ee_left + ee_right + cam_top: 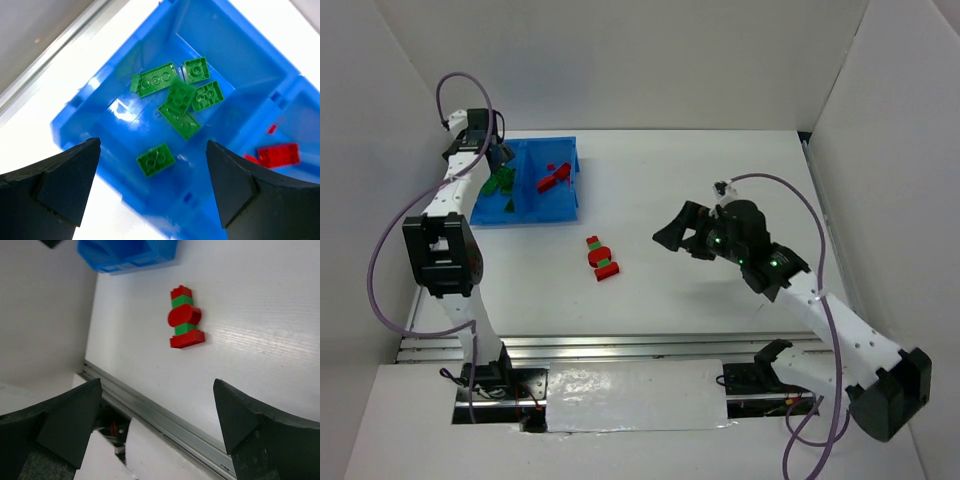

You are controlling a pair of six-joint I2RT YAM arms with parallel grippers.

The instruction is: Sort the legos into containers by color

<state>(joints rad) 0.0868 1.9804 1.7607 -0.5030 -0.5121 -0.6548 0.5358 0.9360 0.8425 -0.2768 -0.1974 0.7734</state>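
Your left gripper (152, 145) hangs released and empty over the left compartment of the shallow blue plastic bin (225, 45), where small green plastic bricks (180, 97) lie. Red bricks (278, 154) sit in the right compartment. The stacked red-and-green brick cluster (603, 258) waits on the white table (720, 160), nearer you than the bin. Your right gripper (157, 384), jaws wide and empty, hovers to its right. Raise the left arm clear of the bin wall, then pin the cluster with one gripper while the other pulls bricks off.
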